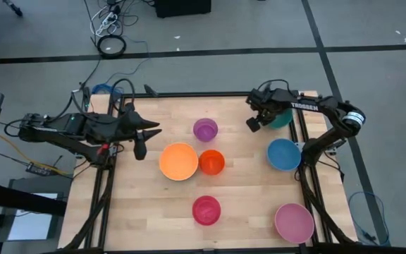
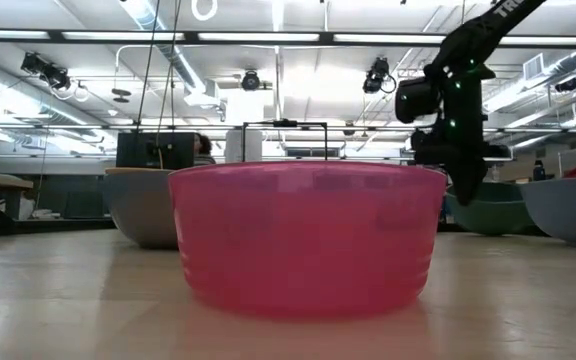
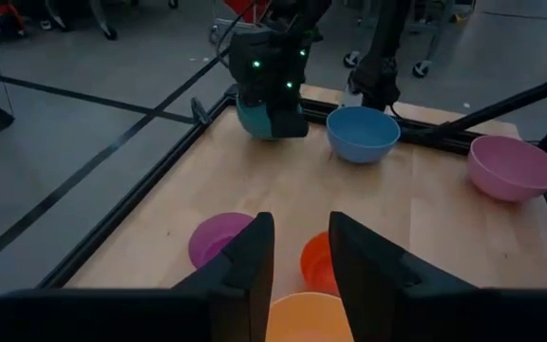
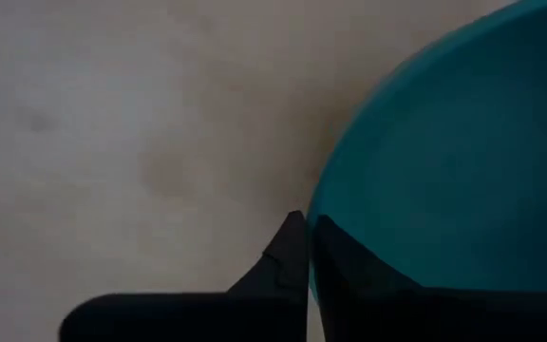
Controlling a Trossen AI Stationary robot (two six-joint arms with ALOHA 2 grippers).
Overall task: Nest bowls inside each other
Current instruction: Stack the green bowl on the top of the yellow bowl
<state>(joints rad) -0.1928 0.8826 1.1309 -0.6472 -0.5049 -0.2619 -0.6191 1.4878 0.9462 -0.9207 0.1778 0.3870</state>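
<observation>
The teal bowl [image 1: 285,120] stands at the table's far right, and my right gripper [image 1: 268,116] is shut on the side of its rim toward the table's middle. The right wrist view shows the bowl's inside [image 4: 444,161] beside the gripper [image 4: 307,220]. In the low view the bowl [image 2: 493,210] appears to rest on its base. My left gripper [image 3: 300,233] hovers open above the table's left side, left of the yellow-orange bowl [image 1: 178,161], holding nothing. Purple [image 1: 205,129], orange [image 1: 211,161], magenta-red [image 1: 206,209], blue [image 1: 284,154] and pink [image 1: 294,222] bowls stand apart on the table. My right gripper pinches the teal bowl's rim [image 4: 311,237] on the side toward the table's middle, with one finger outside the wall and one finger [image 4: 349,261] inside. The fingers come from above, pointing steeply down.
The blue bowl [image 3: 362,133] stands just nearer than the teal one, and the pink bowl [image 3: 513,166] sits at the near right corner. A black frame rail [image 1: 189,95] borders the table. Bare wood lies between the purple bowl and the teal bowl.
</observation>
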